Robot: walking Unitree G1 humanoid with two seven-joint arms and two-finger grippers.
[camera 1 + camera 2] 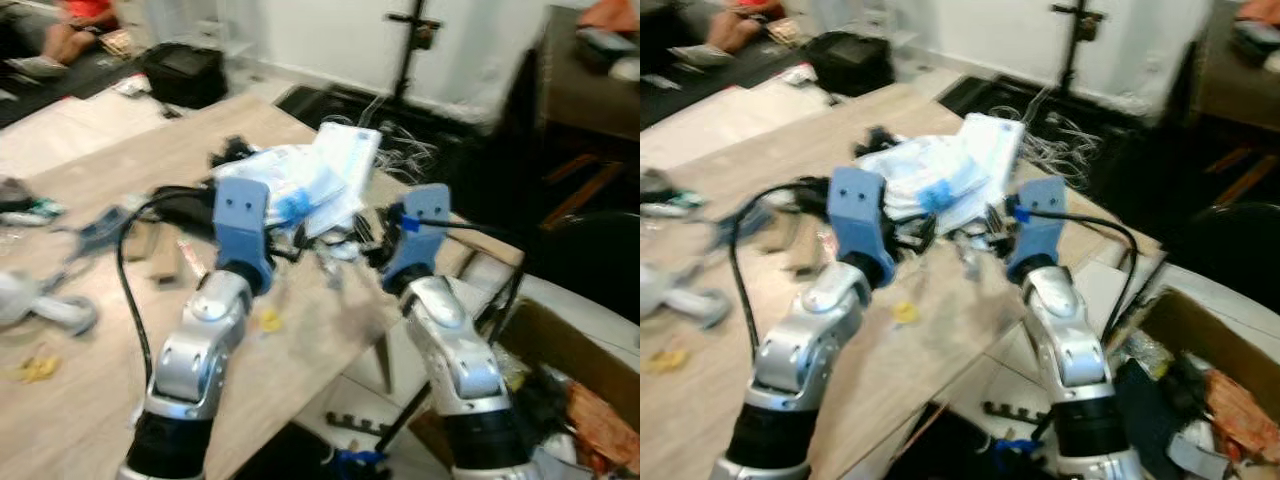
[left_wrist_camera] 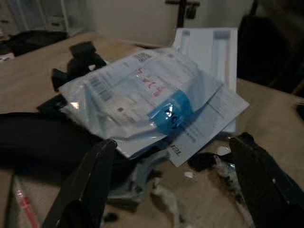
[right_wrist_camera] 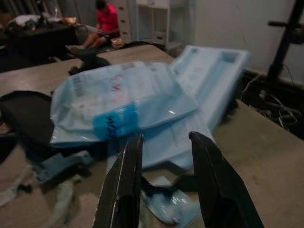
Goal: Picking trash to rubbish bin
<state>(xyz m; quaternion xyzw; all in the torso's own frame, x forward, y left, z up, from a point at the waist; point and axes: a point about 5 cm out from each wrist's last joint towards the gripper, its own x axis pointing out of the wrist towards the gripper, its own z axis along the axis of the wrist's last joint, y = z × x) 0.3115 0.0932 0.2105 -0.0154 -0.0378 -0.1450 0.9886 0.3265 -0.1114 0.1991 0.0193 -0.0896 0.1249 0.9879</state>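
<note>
Left eye view: nearest me are my own two silver forearms, both raised over the table edge. Down on my right, beside the table, sits an open cardboard box already holding scraps and wrappers; I judge this is the bin, kept within a short swing of the right arm.

Left gripper: fingers spread wide, holding nothing, poised well above the tabletop just short of the litter. The wide spread suits the bulky, floppy bundle ahead.

Right gripper: fingers parted only a little, also empty, aimed at the same heap from the other side. A small clear wrapper lies on the wood directly below and between its tips, a likely first pick.

The trash itself: a clear plastic bag of papers with a blue label, resting tilted on a pale blue flat package and partly over a black pouch. It sits mid-table, near the far edge, between both grippers' lines of approach. Small shreds lie around it.

Further left on the table: grey tool-like objects and yellow scraps, blurred.

Beyond, cables on the floor, a black stand, a black bag, and a person in red seated well apart.
</note>
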